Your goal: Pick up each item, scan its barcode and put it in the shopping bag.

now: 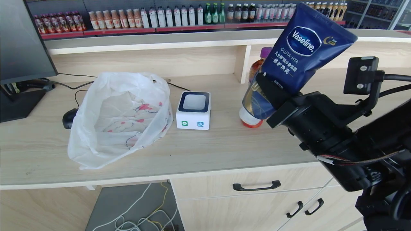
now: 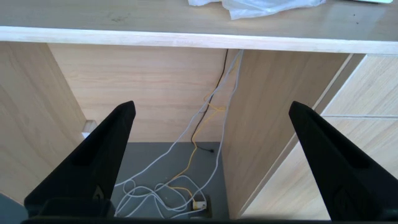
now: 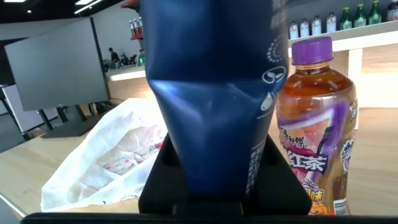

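Tube [image 1: 303, 48]: blue, held up over the right part of the counter [image 1: 224, 144]; long axis runs from 7 to 1 o'clock in the head view.
Right gripper [image 1: 271, 89]: pinching the tube near its lower end.
Scanner [image 1: 193, 110]: about 9 o'clock from the right gripper, well apart; the shopping bag [image 1: 118, 118] lies beyond it.
Left gripper [image 2: 211, 106]: spread, empty, higher than the counter top, out past its front edge.
Nearer arm: the right one, I judge.
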